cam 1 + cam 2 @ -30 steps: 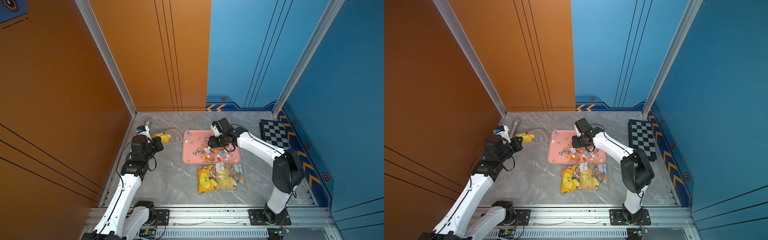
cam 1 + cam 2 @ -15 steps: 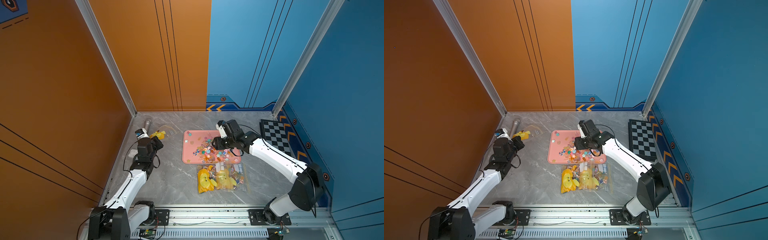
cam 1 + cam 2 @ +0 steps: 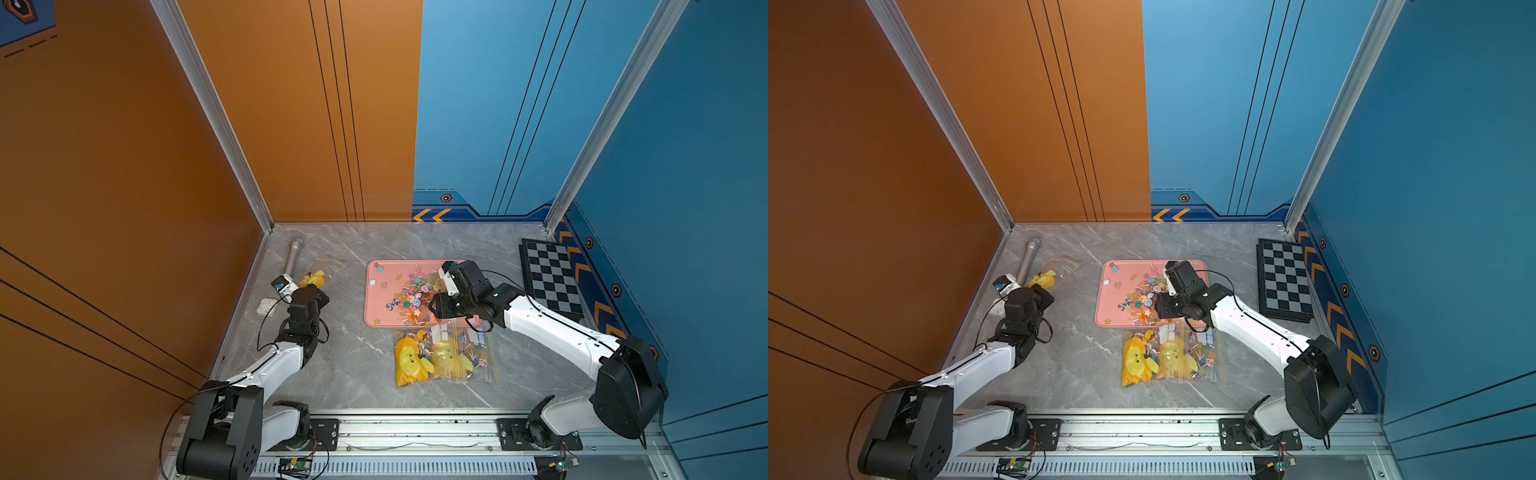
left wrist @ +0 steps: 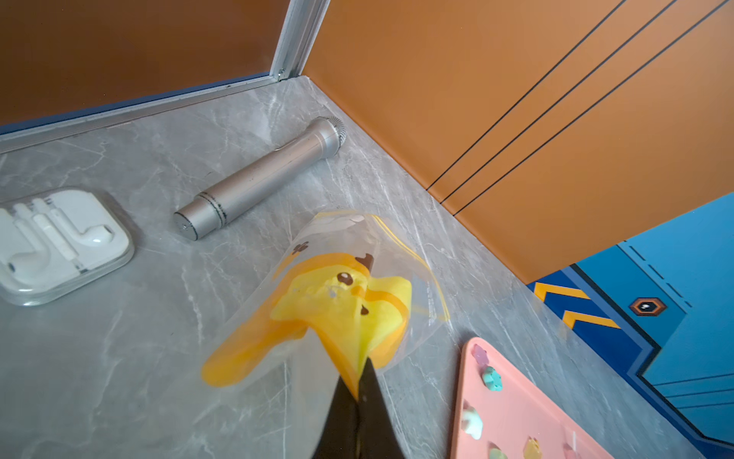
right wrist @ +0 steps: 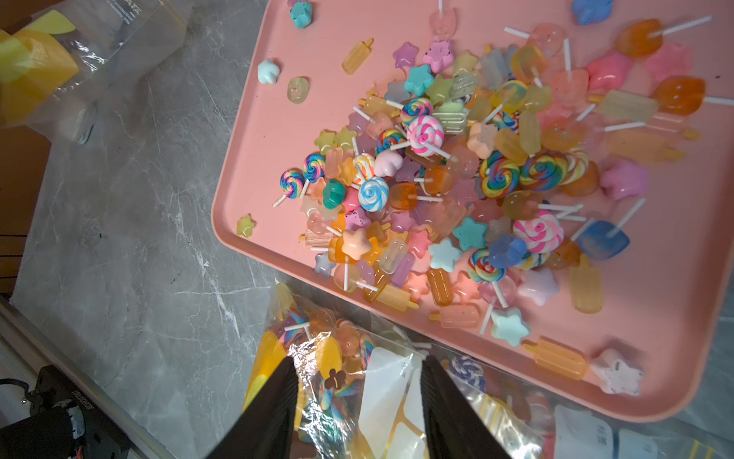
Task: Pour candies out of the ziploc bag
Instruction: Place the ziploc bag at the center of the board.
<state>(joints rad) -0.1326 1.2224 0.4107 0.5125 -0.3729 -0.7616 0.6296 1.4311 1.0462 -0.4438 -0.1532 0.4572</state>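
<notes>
- Left gripper [image 4: 360,381] was clamped tight on a corner of a clear ziploc bag [image 4: 341,294] with a yellow duck print. No sweets showed inside it.
- That bag hung from the jaws near the table's [image 4: 119,357] far left corner, its loose end low over the marble. Couldn't tell if it touched.
- Candies [image 5: 456,179] lay heaped on the pink tray [image 5: 258,131]: swirl lollipops, stars, popsicle shapes. Most were toward its near right part, with a few strays at the far left.
- Tray sat mid-table, and both top views showed the pile [image 3: 411,293].
- Right gripper [image 5: 359,369] had its fingers apart, about half wide, holding nothing.
- It hovered at the tray's near edge over the top of a second bag [image 3: 444,357]. Contact with the plastic was unclear.
- Second bag lay flat on the table just in front of the tray, with more candies inside plus yellow duck prints.
- Silver microphone [image 4: 258,179] lay by the left wall, just beside the held bag.
- Earbuds in a clear case [image 4: 59,242] sat near the microphone.
- Chessboard [image 3: 550,276] lay along the right wall, well apart from the tray.
</notes>
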